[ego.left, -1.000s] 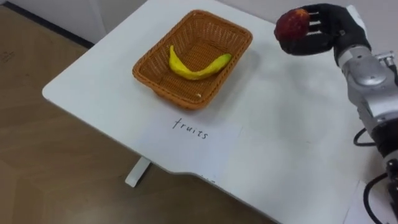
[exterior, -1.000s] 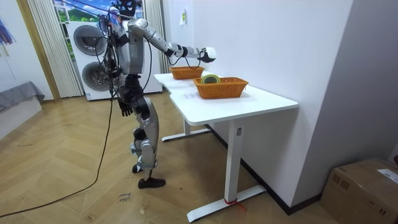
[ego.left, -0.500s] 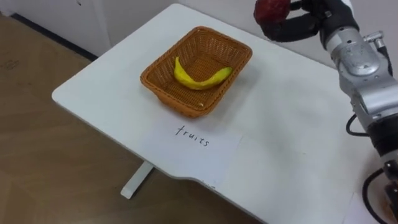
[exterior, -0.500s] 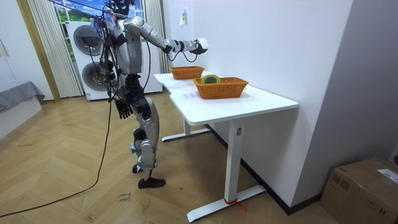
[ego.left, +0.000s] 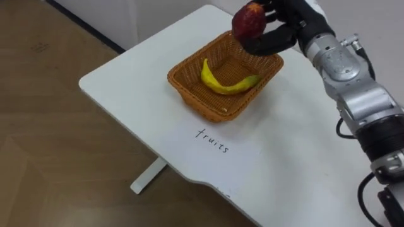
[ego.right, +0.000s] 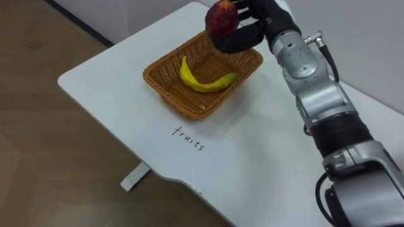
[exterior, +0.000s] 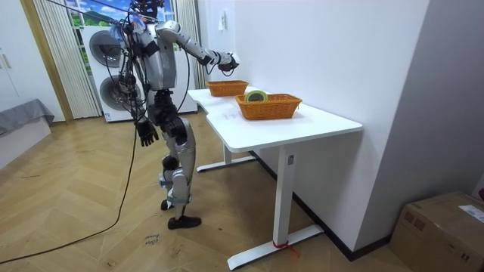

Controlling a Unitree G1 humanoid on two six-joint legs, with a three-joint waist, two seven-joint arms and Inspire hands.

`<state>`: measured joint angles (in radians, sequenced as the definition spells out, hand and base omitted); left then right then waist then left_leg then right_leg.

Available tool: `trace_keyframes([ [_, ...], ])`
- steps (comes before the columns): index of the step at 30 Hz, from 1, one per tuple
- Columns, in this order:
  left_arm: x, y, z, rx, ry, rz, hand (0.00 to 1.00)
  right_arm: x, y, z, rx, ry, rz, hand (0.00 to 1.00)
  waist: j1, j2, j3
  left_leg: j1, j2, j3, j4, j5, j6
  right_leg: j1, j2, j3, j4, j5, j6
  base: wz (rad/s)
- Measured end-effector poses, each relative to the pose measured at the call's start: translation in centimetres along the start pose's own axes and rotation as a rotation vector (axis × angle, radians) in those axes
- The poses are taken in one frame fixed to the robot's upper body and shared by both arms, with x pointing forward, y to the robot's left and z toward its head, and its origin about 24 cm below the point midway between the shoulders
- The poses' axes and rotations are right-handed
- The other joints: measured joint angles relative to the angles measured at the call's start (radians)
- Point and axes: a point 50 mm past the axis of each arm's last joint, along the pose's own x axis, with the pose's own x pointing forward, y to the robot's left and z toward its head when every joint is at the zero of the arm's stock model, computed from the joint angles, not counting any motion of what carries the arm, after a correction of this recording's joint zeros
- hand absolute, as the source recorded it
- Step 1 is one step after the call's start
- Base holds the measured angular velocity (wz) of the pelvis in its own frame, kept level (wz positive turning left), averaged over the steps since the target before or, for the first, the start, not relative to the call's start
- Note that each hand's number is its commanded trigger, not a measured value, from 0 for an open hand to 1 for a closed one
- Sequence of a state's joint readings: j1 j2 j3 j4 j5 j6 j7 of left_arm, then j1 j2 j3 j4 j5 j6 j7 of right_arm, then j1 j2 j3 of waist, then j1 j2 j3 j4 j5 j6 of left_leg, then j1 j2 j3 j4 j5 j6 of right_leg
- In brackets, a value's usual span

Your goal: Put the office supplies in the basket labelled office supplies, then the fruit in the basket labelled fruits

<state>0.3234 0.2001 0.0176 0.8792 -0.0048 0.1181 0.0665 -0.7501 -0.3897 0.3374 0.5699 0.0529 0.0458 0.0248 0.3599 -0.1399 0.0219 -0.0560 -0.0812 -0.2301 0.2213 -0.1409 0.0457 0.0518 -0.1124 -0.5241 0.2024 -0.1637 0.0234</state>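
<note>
The robot's right hand (ego.left: pixel 278 31) hovers above the far rim of a woven basket (ego.left: pixel 196 101) on the white desk (ego.left: pixel 297 170). Its fingers are curled tight round a red apple (ego.left: pixel 248 20), likely so it can be dropped in. A yellow banana (ego.left: pixel 227 82) lies inside, and a handwritten paper label (ego.left: pixel 211 142) lies in front. A second basket (exterior: pixel 268 106) holds a greenish roll (exterior: pixel 256 96). The left hand (exterior: pixel 146 134) hangs at the robot's side, too small to read its grip
</note>
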Motion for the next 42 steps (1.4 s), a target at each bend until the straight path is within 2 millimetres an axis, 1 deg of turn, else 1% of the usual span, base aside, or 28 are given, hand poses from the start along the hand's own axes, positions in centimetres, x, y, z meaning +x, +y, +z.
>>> trace_keyframes([
  [4, 0.0, 0.0, -0.2, 0.001, 0.004, -0.006, 0.0, 0.0, 0.5, 0.2, -0.068, -0.006, 0.013, 1.0, 0.015, -0.001, -0.0004, -0.002, -0.002, -0.007, 0.0, -0.001, 0.0, 0.002, -0.001, -0.006, 0.001, 0.0, 0.0, 0.05],
  [7, -0.1, 0.0, -0.1, 0.01, 0.0, -0.007, 0.0, 0.0, 0.5, 0.2, -0.078, -0.006, 0.012, 1.0, 0.015, -0.001, -0.0007, -0.007, -0.004, -0.011, 0.004, -0.001, 0.0, 0.002, -0.003, -0.018, 0.003, 0.0, 0.0, 0.05],
  [17, 0.0, 0.1, 0.2, 0.02, -0.015, -0.008, 0.0, -0.1, 0.5, -0.2, -0.053, 0.002, -0.009, 1.0, 0.02, -0.005, -0.0038, -0.005, -0.004, -0.008, 0.002, 0.0, 0.0, 0.005, -0.003, -0.005, 0.005, 0.0, 0.0, 0.0],
  [18, 0.0, 0.1, 0.2, 0.02, -0.015, -0.008, 0.0, -0.1, 0.5, -0.3, -0.053, 0.004, -0.009, 0.83, 0.02, -0.006, -0.0042, -0.004, -0.004, -0.008, 0.002, 0.0, 0.0, 0.005, -0.003, -0.005, 0.005, 0.0, 0.0, 0.0],
  [19, 0.0, 0.2, 0.2, 0.021, -0.015, -0.009, 0.0, -0.2, 0.6, -0.4, -0.051, 0.007, -0.008, 0.6, 0.02, -0.008, -0.0059, -0.003, -0.003, -0.007, 0.001, 0.0, 0.0, 0.005, -0.003, -0.004, 0.005, 0.0, 0.0, 0.0],
  [20, 0.0, 0.3, 0.2, 0.023, -0.014, -0.008, 0.0, -0.2, 0.6, -0.4, -0.048, 0.009, -0.007, 0.31, 0.02, -0.012, -0.0083, -0.001, -0.003, -0.006, 0.001, 0.0, 0.0, 0.004, -0.002, -0.001, 0.005, 0.0, 0.001, 0.0],
  [21, 0.0, 0.3, 0.2, 0.023, -0.013, -0.008, 0.0, -0.2, 0.6, -0.5, -0.047, 0.01, -0.007, 0.05, 0.02, -0.013, -0.0093, -0.001, -0.003, -0.006, 0.001, 0.0, 0.0, 0.004, -0.002, -0.001, 0.005, 0.0, 0.001, 0.0],
  [22, 0.0, 0.4, 0.2, 0.02, -0.012, -0.006, 0.0, -0.3, 0.7, -0.5, -0.046, 0.012, -0.006, 0.0, 0.02, -0.016, -0.0113, 0.0, -0.002, -0.005, 0.001, 0.0, 0.0, 0.004, -0.002, 0.0, 0.004, 0.0, 0.001, 0.0],
  [24, 0.0, 0.5, 0.1, 0.011, -0.009, -0.001, 0.0, -0.3, 0.7, -0.7, -0.045, 0.015, -0.005, 0.0, 0.02, -0.02, -0.013, 0.0, -0.002, -0.004, 0.0, 0.0, 0.0, 0.004, -0.002, 0.001, 0.005, 0.0, 0.001, 0.0],
  [27, 0.0, 0.7, 0.0, 0.01, -0.002, 0.004, 0.0, -0.4, 0.8, -0.8, -0.033, 0.02, -0.003, 0.0, 0.02, -0.025, -0.0111, 0.001, -0.003, -0.003, 0.001, 0.0, 0.0, 0.009, -0.002, 0.002, 0.004, 0.0, 0.001, 0.0],
  [29, 0.0, 0.8, -0.1, 0.009, 0.001, 0.006, 0.0, -0.6, 0.9, -1.2, -0.018, 0.029, 0.0, 0.0, 0.021, -0.023, -0.0049, 0.011, -0.003, -0.003, 0.001, -0.001, 0.0, 0.018, -0.002, 0.002, 0.003, -0.001, 0.001, 0.0],
  [32, 0.0, 0.7, -0.2, 0.009, 0.005, -0.002, 0.0, -0.6, 0.9, -1.1, -0.015, 0.028, 0.0, 0.0, 0.023, -0.026, -0.005, 0.011, -0.003, -0.003, 0.002, -0.004, 0.0, 0.018, -0.002, 0.004, 0.003, -0.001, 0.001, 0.0],
  [42, 0.0, 1.0, 0.1, -0.005, -0.004, -0.003, 0.0, -0.6, 0.9, -0.7, -0.013, 0.008, -0.005, 0.0, 0.02, -0.026, -0.0055, 0.017, -0.002, 0.0, 0.002, -0.003, 0.0, 0.021, -0.001, 0.005, 0.003, -0.001, 0.001, 0.0],
])
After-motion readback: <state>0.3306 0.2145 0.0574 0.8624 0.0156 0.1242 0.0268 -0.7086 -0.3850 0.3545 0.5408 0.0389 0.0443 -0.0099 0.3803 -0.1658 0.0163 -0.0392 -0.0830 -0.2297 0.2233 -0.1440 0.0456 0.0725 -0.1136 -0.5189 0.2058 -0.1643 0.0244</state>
